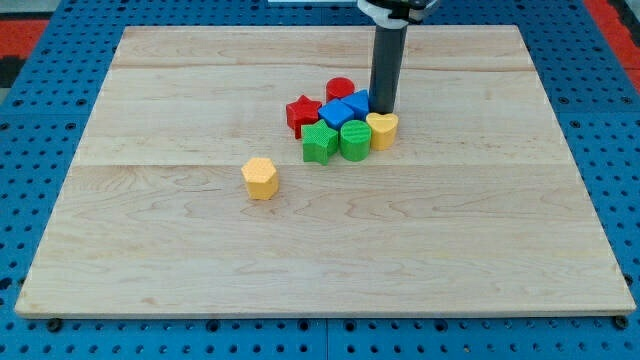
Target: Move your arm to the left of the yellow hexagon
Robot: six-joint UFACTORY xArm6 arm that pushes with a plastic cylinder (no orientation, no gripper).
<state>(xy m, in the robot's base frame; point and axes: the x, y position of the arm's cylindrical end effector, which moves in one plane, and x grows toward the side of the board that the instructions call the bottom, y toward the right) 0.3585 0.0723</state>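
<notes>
Resting my tip (pixel 384 110), bare and holding nothing, beside the block pile, with the yellow hexagon (pixel 260 177) far toward the view's bottom-left.

A robotics lab bench: a pale wooden board (pixel 330 240) lies beneath my tip (pixel 384 109) on blue perforated metal table (pixel 40 130).
</notes>
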